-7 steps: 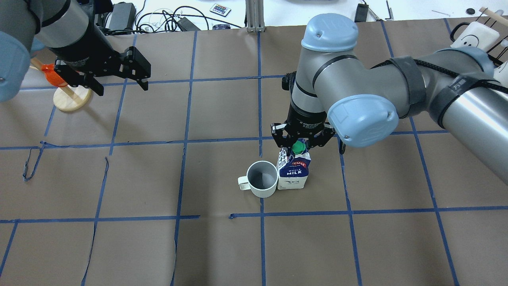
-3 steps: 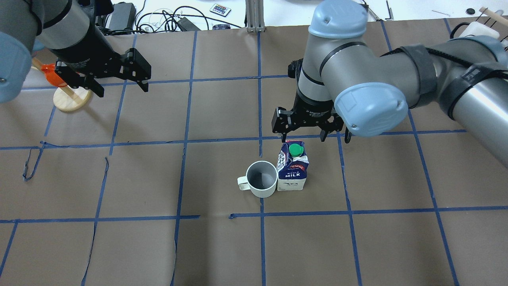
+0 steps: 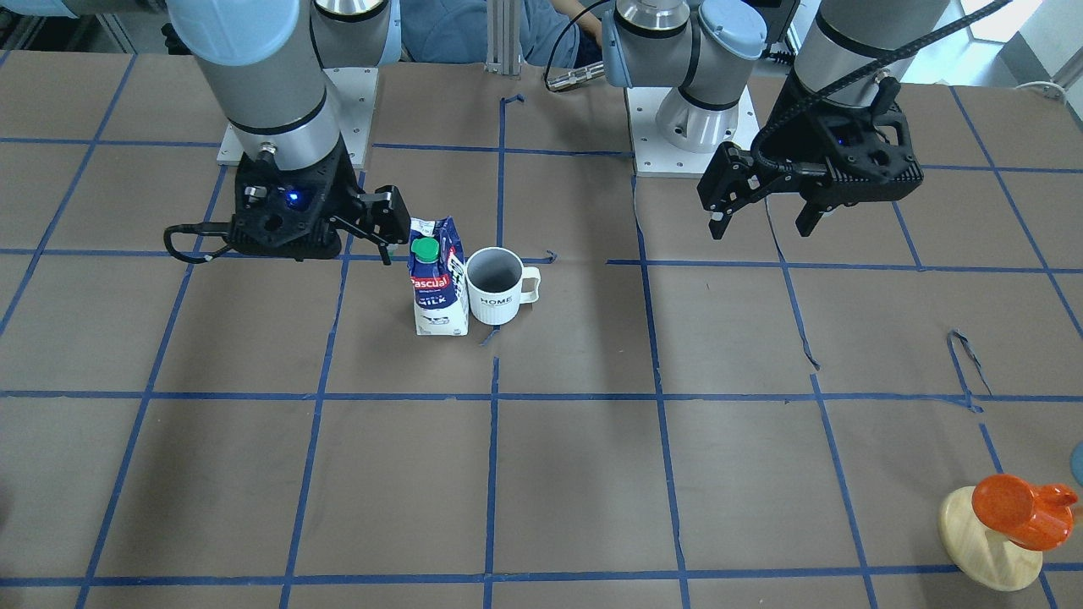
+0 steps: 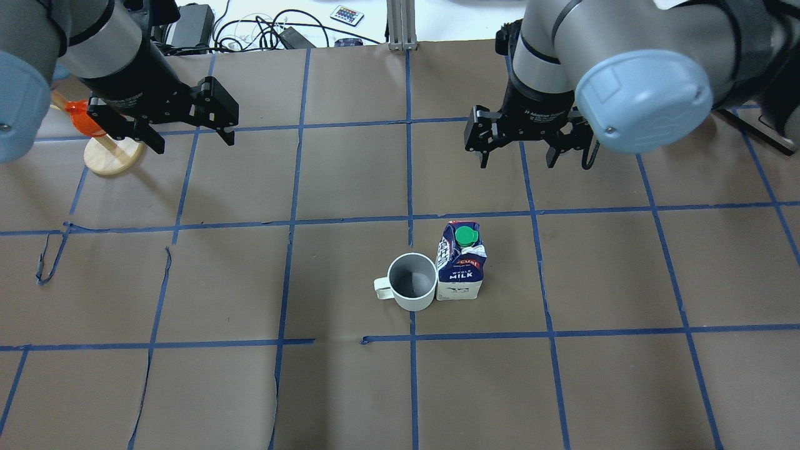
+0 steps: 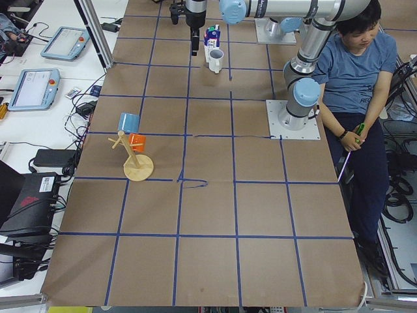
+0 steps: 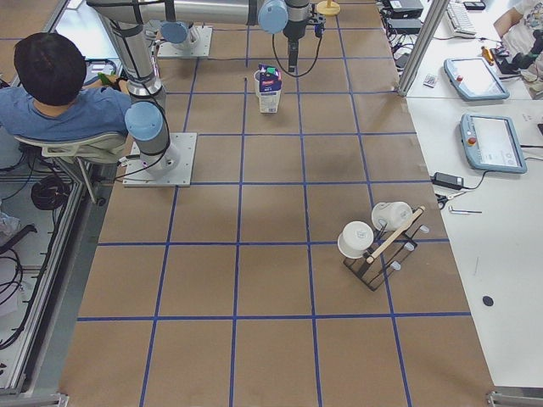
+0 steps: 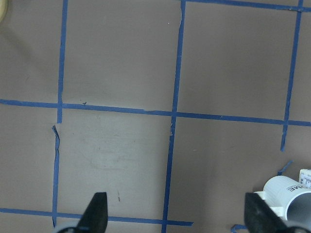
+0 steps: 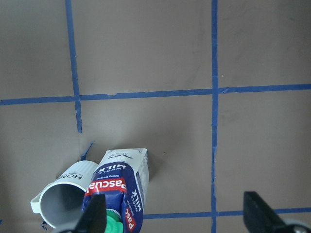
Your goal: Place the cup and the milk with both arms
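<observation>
The cup (image 4: 411, 282) and milk (image 4: 462, 262) are standing upright on the bench (image 4: 350, 187), touching side by side. The right pincer (image 4: 517, 164) is hovering spread and empty near the milk, and the left pincer (image 4: 192, 145) is hanging spread and empty, well apart. Placing is looking done.

The left gripper (image 7: 177, 216) hangs over brown paper (image 7: 121, 58) gridded with blue tape (image 7: 116, 107), jaws wide apart. The cup (image 7: 285, 191) sits in the lower right corner beside one finger (image 7: 260, 216). A sliver of the milk (image 7: 306, 176) shows at the edge.
</observation>
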Tool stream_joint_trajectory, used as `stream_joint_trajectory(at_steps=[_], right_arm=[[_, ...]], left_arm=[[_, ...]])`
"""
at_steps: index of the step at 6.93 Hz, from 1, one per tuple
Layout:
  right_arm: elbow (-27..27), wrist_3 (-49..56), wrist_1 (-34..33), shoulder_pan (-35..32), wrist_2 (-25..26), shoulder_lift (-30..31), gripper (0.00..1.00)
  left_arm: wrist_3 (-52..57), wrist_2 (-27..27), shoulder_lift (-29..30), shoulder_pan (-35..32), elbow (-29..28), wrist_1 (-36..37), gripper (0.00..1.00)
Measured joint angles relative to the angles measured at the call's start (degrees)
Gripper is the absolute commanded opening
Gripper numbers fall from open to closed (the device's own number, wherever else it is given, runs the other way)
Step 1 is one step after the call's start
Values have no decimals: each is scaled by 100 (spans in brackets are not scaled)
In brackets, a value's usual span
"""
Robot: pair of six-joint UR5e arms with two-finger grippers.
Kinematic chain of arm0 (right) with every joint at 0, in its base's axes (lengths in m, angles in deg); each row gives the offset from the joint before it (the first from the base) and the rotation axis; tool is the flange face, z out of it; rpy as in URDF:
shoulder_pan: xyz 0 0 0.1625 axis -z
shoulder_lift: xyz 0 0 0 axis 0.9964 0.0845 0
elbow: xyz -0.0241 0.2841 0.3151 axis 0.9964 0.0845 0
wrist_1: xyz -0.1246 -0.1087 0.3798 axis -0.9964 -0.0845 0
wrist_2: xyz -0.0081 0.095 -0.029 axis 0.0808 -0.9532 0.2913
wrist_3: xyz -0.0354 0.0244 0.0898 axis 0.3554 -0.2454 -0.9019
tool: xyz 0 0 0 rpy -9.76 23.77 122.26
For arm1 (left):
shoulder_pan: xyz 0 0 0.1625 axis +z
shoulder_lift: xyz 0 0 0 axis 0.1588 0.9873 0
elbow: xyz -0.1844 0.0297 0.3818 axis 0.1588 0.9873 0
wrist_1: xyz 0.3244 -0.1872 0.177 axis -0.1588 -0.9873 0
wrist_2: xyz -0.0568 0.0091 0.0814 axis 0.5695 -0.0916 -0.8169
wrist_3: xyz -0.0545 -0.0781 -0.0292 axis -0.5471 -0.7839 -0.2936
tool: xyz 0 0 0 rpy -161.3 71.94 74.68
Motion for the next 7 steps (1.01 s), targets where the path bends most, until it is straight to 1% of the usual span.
stream_joint_trajectory(at_steps=[3,5,7], right_arm=[[119,832,403,605,27,418,100],[125,985,698,960,8,536,100],[126,1003,772,1064,20,566,100]], left_arm=[[8,24,-75,-29,-20,6,100],[25,28,-79,-26,-8,43,100],[26,26,-85,-30,7,51,100]])
